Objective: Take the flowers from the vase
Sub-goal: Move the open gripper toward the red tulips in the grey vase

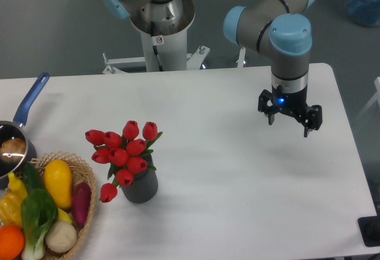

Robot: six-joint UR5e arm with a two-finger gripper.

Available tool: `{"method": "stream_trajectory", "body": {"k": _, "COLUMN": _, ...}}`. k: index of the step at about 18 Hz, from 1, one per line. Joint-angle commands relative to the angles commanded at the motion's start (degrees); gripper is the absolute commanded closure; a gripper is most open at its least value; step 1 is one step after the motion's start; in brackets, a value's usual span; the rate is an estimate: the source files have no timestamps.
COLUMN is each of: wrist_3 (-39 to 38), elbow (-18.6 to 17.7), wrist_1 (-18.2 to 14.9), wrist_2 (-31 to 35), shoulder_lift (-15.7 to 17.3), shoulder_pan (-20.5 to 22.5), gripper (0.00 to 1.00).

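White tabletop (pixel 225 171) fills most of my view, with the arm's grey, blue-capped wrist reaching in from the top right. At the left edge sits a wicker basket (pixel 88 212) of vegetables, and behind it a blue-handled pan (pixel 27 105). The vase (pixel 141 186), dark grey and ribbed, stands upright just beside the basket on its right, apart from it as far as I can judge. The flowers (pixel 123 150), red tulip buds with green leaves, are seated in its mouth and lean up and to the left, spreading wider than the vase. The gripper (pixel 290 124) hangs above bare table, well apart from the bunch and off to its right; its fingers appear spread and hold nothing, though at this size the gap is hard to read. I judge the task not yet begun: approach, grasp at the stems and lift all remain.
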Motion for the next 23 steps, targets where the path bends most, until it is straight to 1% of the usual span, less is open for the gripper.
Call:
{"method": "stream_trajectory", "body": {"k": 2, "wrist_3": 0.71, "elbow": -0.26, "wrist_1": -0.09, "wrist_2": -0.35, "shoulder_lift": 0.09, "shoulder_pan": 0.61, "gripper": 0.00}}
{"method": "stream_trajectory", "body": {"k": 7, "wrist_3": 0.01, "elbow": -2.54, "wrist_1": 0.26, "wrist_2": -1.75, "shoulder_lift": 0.17, "shoulder_pan": 0.00, "gripper": 0.00}}
{"method": "stream_trajectory", "body": {"k": 9, "wrist_3": -0.51, "elbow": -5.34, "wrist_1": 0.35, "wrist_2": -6.04, "shoulder_lift": 0.87, "shoulder_pan": -0.26, "gripper": 0.00}}
{"method": "stream_trajectory", "body": {"k": 10, "wrist_3": -1.12, "elbow": -6.58, "wrist_1": 0.35, "wrist_2": -8.67, "shoulder_lift": 2.10, "shoulder_pan": -0.35, "gripper": 0.00}}
{"method": "stream_trajectory", "body": {"k": 12, "wrist_3": -1.65, "elbow": -8.78, "wrist_1": -0.09, "wrist_2": -13.78, "shoulder_lift": 3.42, "shoulder_pan": -0.52, "gripper": 0.00}}
{"method": "stream_trajectory", "body": {"k": 13, "wrist_3": -2.01, "elbow": -10.27, "wrist_1": -0.09, "wrist_2": -15.28, "shoulder_lift": 3.86, "shoulder_pan": -1.31, "gripper": 0.00}}
{"method": "stream_trajectory", "body": {"k": 14, "wrist_3": -2.18, "elbow": -10.81, "wrist_1": 0.00, "wrist_2": -15.81, "shoulder_lift": 4.22, "shoulder_pan": -2.01, "gripper": 0.00}}
{"method": "stream_trajectory", "body": {"k": 16, "wrist_3": -3.93, "elbow": -10.90, "wrist_1": 0.26, "wrist_2": -15.99, "shoulder_lift": 4.92, "shoulder_pan": -3.33, "gripper": 0.00}}
{"method": "stream_trajectory", "body": {"k": 18, "wrist_3": -9.71, "elbow": -10.11, "wrist_1": 0.35, "wrist_2": -16.52, "shoulder_lift": 5.45, "shoulder_pan": -5.79, "gripper": 0.00}}
{"method": "stream_trajectory", "body": {"k": 21, "wrist_3": -11.32, "elbow": -10.11, "wrist_1": 0.26, "wrist_2": -19.77, "shoulder_lift": 5.80, "shoulder_pan": -8.87, "gripper": 0.00}}
{"method": "stream_trajectory", "body": {"k": 23, "wrist_3": -12.03, "elbow": -10.37, "wrist_1": 0.18, "wrist_2": -21.17, "shoulder_lift": 8.16, "shoulder_pan": -10.01, "gripper": 0.00}}
